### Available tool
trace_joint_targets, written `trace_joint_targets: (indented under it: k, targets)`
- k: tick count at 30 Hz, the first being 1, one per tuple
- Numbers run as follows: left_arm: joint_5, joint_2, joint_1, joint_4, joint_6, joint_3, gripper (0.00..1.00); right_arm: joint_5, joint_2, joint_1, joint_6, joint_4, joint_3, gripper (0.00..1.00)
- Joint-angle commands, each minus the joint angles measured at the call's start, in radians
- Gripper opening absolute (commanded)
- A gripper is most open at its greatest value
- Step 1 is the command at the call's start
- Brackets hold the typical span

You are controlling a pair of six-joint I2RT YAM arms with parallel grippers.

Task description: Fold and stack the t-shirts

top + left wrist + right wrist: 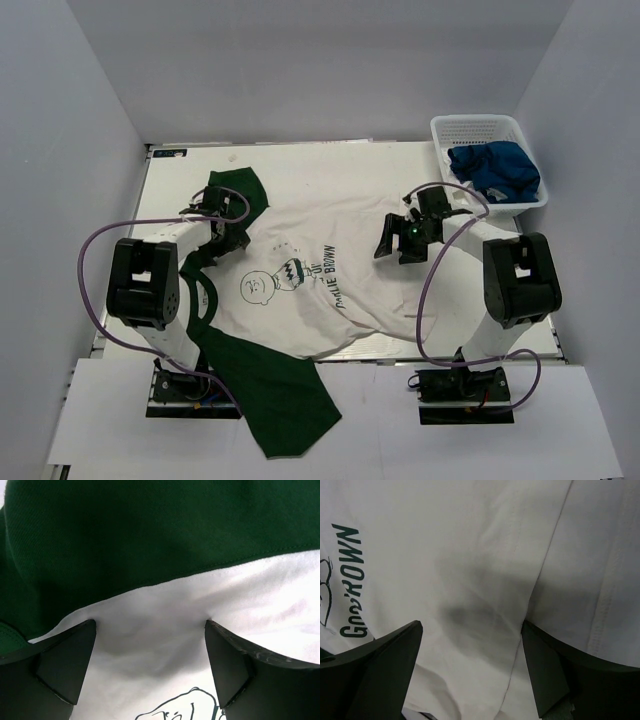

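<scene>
A white t-shirt with dark green sleeves and a dark "BROWN" chest print [320,275] lies spread across the table; one green sleeve [285,395] hangs over the near edge. My left gripper [232,236] is open, low over the shoulder, its fingers [70,660] astride white cloth [150,630] just below the green sleeve seam [150,540]. My right gripper [398,243] is open, low over the shirt's white body near its hem, fingers [545,670] astride a fold [485,615]. A royal blue t-shirt [495,170] lies crumpled in the basket.
A white plastic mesh basket [480,128] stands at the table's far right corner. Grey walls enclose the table on three sides. Purple cables loop from both arms.
</scene>
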Motion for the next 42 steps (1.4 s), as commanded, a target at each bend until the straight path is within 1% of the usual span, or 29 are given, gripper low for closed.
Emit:
trace_joint_targets:
  k: [1,3,5,9,11,12,15,16,17,18,19,20,21,25,26,29,30,31,32,33,34,35,37,39,40,42]
  targets:
    - [-0.018,0.027,0.004,-0.002,-0.026,0.005,1.0,-0.064,-0.029,-0.003,0.036,0.001,-0.032,0.86]
    - [-0.018,0.027,0.004,-0.002,-0.026,0.005,1.0,-0.023,-0.032,-0.006,0.037,0.001,-0.037,0.86]
    - [-0.018,0.027,0.004,0.007,-0.026,-0.007,1.0,-0.016,-0.029,-0.006,0.031,-0.002,-0.028,0.86]
    - [-0.018,0.018,0.004,0.018,-0.026,-0.02,1.0,-0.06,-0.007,-0.009,0.037,0.044,-0.019,0.84]
    - [-0.018,0.018,0.004,0.018,-0.026,-0.02,1.0,-0.122,0.013,-0.006,0.04,0.083,-0.003,0.78]
    - [-0.018,0.018,0.004,0.018,-0.026,-0.02,1.0,-0.139,0.022,-0.006,0.049,0.093,0.006,0.64]
    - [-0.018,0.018,0.004,0.018,-0.026,-0.02,1.0,-0.205,0.019,-0.009,0.065,0.131,0.014,0.44]
    - [-0.018,0.018,0.004,0.018,-0.026,-0.02,1.0,-0.211,0.014,-0.004,0.066,0.151,0.01,0.32]
    - [-0.027,0.018,0.004,0.018,-0.026,-0.02,1.0,-0.208,0.014,-0.009,0.069,0.154,0.013,0.27]
    - [-0.027,0.018,0.004,0.018,-0.017,-0.02,1.0,-0.193,0.014,-0.01,0.071,0.154,0.014,0.16]
    - [-0.027,0.018,0.004,0.018,-0.017,-0.02,1.0,-0.183,0.014,-0.01,0.072,0.153,0.014,0.07]
    - [-0.027,0.018,0.004,0.018,-0.017,-0.02,1.0,-0.174,0.016,-0.014,0.071,0.153,0.017,0.0]
    - [-0.037,0.018,0.004,0.018,-0.017,-0.02,1.0,-0.161,0.014,-0.017,0.074,0.15,0.018,0.0]
    - [-0.068,0.018,0.004,0.018,-0.017,-0.02,1.0,-0.018,-0.015,-0.024,0.083,0.137,0.056,0.0]
    - [-0.077,0.018,0.004,0.018,-0.017,-0.02,1.0,0.042,-0.019,-0.03,0.077,0.136,0.082,0.0]
    - [-0.091,0.018,0.004,0.018,-0.017,-0.011,1.0,0.099,-0.021,-0.037,0.052,0.093,0.183,0.0]
    - [-0.102,0.027,0.004,0.018,-0.008,-0.011,1.0,0.149,0.003,-0.044,0.052,0.043,0.234,0.0]
    - [-0.102,0.027,0.004,0.018,-0.008,-0.011,1.0,0.16,0.014,-0.046,0.045,0.024,0.257,0.0]
    - [-0.102,0.027,0.004,0.018,-0.008,0.0,1.0,0.177,0.026,-0.047,0.04,0.012,0.33,0.0]
    - [-0.102,0.037,0.004,0.018,-0.008,0.0,1.0,0.192,0.054,-0.052,0.037,-0.039,0.354,0.0]
    - [-0.111,0.038,0.004,0.018,-0.008,0.009,1.0,0.191,0.081,-0.053,0.037,-0.057,0.378,0.0]
    - [-0.111,0.047,0.004,0.018,-0.008,0.009,1.0,0.18,0.106,-0.056,0.037,-0.065,0.439,0.0]
    - [-0.122,0.059,0.004,0.018,-0.008,0.031,1.0,0.125,0.137,-0.066,0.043,-0.073,0.474,0.0]
    - [-0.131,0.059,0.004,0.018,0.001,0.041,1.0,0.091,0.171,-0.07,0.034,-0.068,0.544,0.0]
    - [-0.131,0.068,0.004,0.018,0.001,0.051,1.0,0.094,0.225,-0.072,0.029,-0.096,0.635,0.0]
    - [-0.131,0.068,0.004,0.009,0.001,0.061,1.0,0.126,0.272,-0.073,0.029,-0.168,0.708,0.0]
